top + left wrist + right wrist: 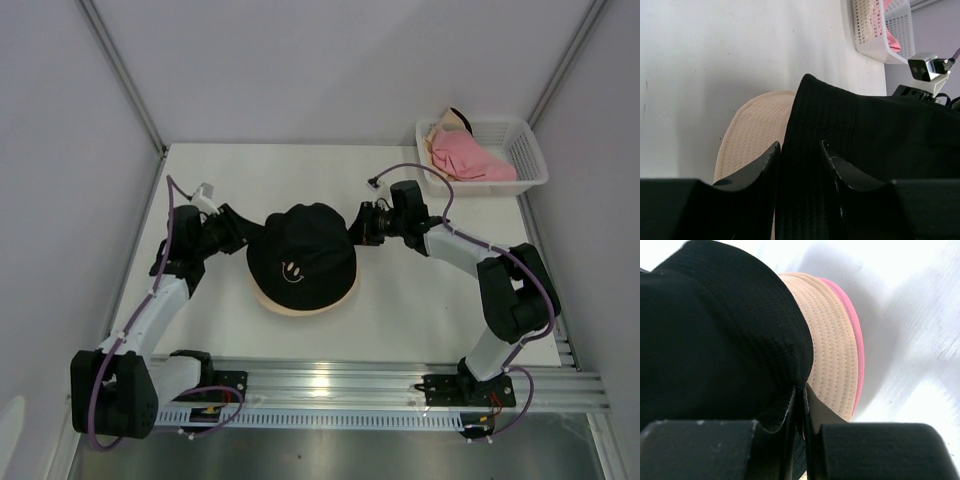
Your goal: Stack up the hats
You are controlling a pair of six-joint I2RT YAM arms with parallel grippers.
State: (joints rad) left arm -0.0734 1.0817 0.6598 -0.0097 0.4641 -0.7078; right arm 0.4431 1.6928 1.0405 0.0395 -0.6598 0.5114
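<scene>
Black hat (pixel 300 250) sits mid-table (pixel 210 190), crown up, small yellow smiley (pixel 291 270) facing the arms' bases. It's on top of a peach hat (pixel 300 305), whose brim peeks out along the near edge. From the R wrist cam a pink brim (pixel 858 345) shows under the peach one, so three layers in the pile. L gripper (pixel 247 234) is at the black hat's left edge, R gripper (pixel 357 224) at its right edge, both arms reaching in low from opposite sides. R one: jaws pressed nearly together w/ a fold of the black brim pinched between them, clear in its own cam, fabric bunching at the fingertips (pixel 816 412). L one: fingers (pixel 762 170) stand partly apart, straddling the black brim, black fabric filling the gap. Can't tell whether they're actually biting on it or just around it. In the L cam the peach brim shows just left of the fingers, below the black one. Far right corner: white lattice basket (pixel 530 150), well apart from the pile, holding a heap of pink fabric (pixel 470 160) w/ a cream piece (pixel 447 125) behind it at the basket's back left. Can't make out how those two are folded.
</scene>
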